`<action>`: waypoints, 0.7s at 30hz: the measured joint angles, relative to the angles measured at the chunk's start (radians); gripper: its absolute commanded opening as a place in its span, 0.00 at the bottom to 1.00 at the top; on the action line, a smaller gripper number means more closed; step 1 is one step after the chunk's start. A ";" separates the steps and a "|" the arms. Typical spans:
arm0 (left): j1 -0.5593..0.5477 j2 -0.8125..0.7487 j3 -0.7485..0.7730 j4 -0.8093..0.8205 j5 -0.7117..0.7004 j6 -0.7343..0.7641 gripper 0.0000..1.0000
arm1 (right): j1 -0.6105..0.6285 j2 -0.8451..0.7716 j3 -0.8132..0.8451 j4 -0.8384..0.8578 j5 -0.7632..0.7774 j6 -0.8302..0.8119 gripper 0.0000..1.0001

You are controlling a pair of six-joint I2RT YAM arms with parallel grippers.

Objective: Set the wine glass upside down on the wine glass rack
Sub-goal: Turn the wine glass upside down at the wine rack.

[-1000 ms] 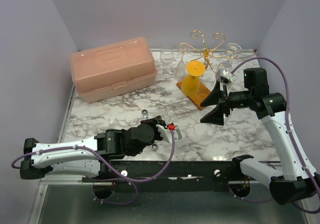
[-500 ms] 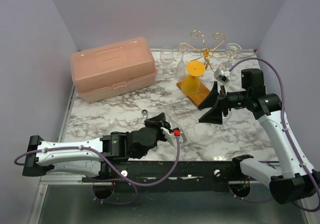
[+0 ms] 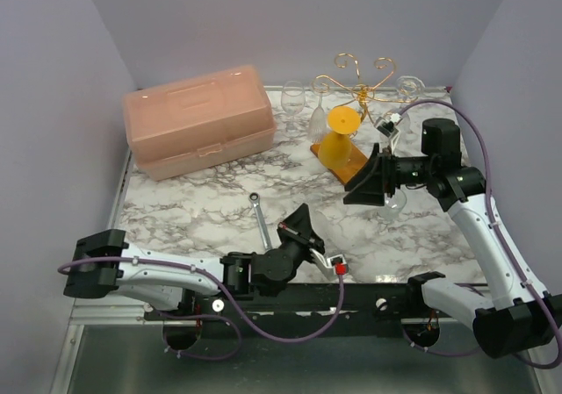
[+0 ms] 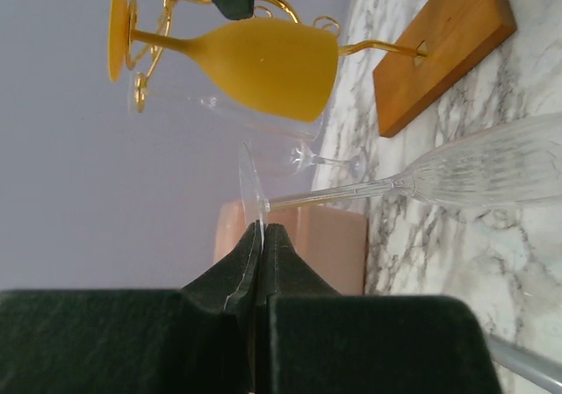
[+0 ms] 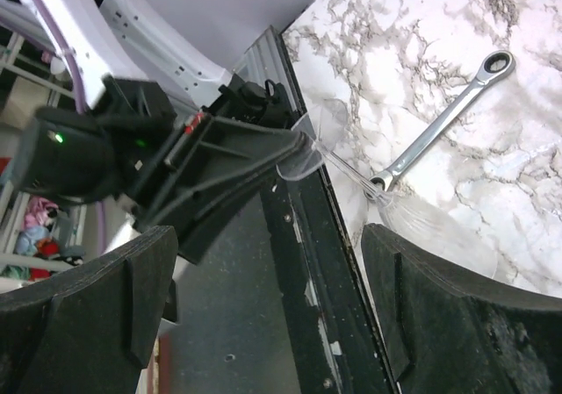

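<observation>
The marble tabletop (image 3: 421, 236) carries a peach lidded box (image 3: 198, 120) at 10 o'clock, lying just left of a clear glass. The wine glass rack (image 3: 345, 175) stands at 1 o'clock, with its gold curls at the top and its orange-brown base flat on the marble. 1 yellow wine glass (image 3: 335, 148) hangs from it upside down, foot uppermost. A clear glass (image 3: 292, 97) stands just left of the rack, toward 12 o'clock.

The right pincer (image 3: 367, 179) hovers at 2 o'clock, just beside the rack's base. Its jaws are spread wide with nothing between them.

The left pincer (image 4: 260, 236) is well above the marble, near the middle of the tabletop. Its jaws are pressed fully together on the thin rim of the foot of the clear wine glass (image 4: 492, 170). That glass hangs roughly upside down. Its stem runs away from the jaws to a ribbed bowl low over the marble, though whether the bowl touches the surface cannot be told.

A steel wrench (image 3: 261, 217) lies flat at 7 o'clock, its near end close to the bowl.
</observation>
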 measured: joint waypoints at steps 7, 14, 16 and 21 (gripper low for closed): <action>-0.028 0.190 -0.089 0.476 -0.068 0.372 0.00 | 0.000 -0.033 -0.049 0.066 0.044 0.148 0.91; -0.031 0.355 -0.061 0.892 -0.079 0.654 0.00 | 0.000 -0.047 -0.102 0.106 0.067 0.241 0.84; -0.031 0.380 -0.055 0.943 -0.079 0.689 0.00 | 0.000 -0.047 -0.109 0.113 0.068 0.260 0.81; -0.037 0.420 -0.019 1.009 -0.077 0.736 0.00 | 0.000 -0.047 -0.109 0.134 0.067 0.302 0.68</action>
